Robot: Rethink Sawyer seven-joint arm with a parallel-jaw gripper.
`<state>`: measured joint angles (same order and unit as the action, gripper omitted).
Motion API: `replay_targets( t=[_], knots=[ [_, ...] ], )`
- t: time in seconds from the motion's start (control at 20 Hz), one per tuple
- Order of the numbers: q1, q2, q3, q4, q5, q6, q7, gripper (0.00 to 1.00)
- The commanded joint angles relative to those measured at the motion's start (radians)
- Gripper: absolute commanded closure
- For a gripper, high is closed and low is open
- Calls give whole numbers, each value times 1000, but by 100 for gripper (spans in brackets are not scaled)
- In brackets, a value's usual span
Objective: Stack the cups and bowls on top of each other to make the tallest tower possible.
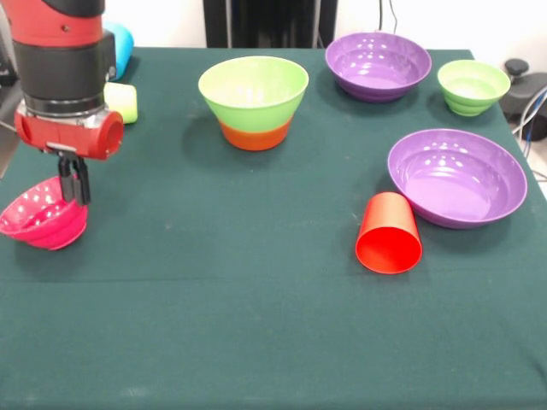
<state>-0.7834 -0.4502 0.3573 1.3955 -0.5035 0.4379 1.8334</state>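
My gripper [75,186] hangs at the table's left edge, its fingers closed on the right rim of the pink bowl [41,215], which is tilted. The tower [254,101], a lime-green bowl nested in an orange one, stands at the back centre. One purple bowl [378,64] stands at the back and a second purple bowl [457,176] at the right. The small green bowl [473,86] is at the back right. The red cup [389,233] lies on its side against the nearer purple bowl. The lime-green cup [122,102] and the sky-blue cup [120,47] lie behind my arm. The orange cup is out of view.
The dark green tablecloth [256,325] covers the table. A black object with cables [523,88] sits just off the right edge. My arm's red and black body [64,68] blocks the back left corner.
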Motion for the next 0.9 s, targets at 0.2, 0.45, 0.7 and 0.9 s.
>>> replay_targets(
  t=[0.2,0.45,0.7,0.9],
  knots=[
    [18,-14,-19,92,11,61,24,100],
    [63,-24,-76,75,14,50,92,100],
    [114,-85,-151,110,35,78,151,100],
    [157,-156,-218,175,79,137,194,100]
  ],
)
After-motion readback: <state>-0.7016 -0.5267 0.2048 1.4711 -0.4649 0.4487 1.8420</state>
